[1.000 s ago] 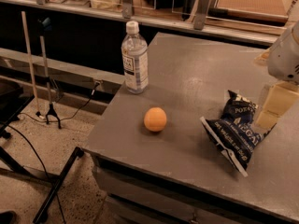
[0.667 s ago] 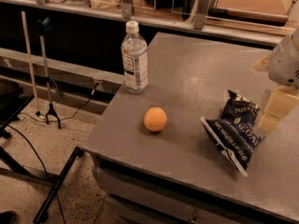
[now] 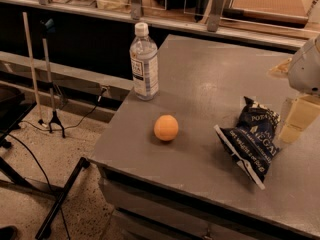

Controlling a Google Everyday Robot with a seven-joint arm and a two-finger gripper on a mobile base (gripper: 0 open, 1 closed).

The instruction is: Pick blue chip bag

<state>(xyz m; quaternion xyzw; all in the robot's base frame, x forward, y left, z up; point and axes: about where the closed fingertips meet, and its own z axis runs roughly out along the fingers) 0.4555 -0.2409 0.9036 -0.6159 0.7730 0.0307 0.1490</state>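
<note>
Near the desk's (image 3: 210,74) right edge, toward the front, lies the crumpled bag (image 3: 252,141). The gripper (image 3: 296,123) hangs just beside its right side; it is spread wide open. 1 orange (image 3: 166,127) sits left of the bag, and 1 bottle (image 3: 144,64) stands by the left edge.

Water bottle (image 3: 144,64), orange fruit (image 3: 166,127), grey table (image 3: 210,79)

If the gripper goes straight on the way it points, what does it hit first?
Probably the table, just beside the chip bag. The gripper hangs at the right edge of view, pointing down. Depth is unclear, so it might clip the bag's edge first.
</note>
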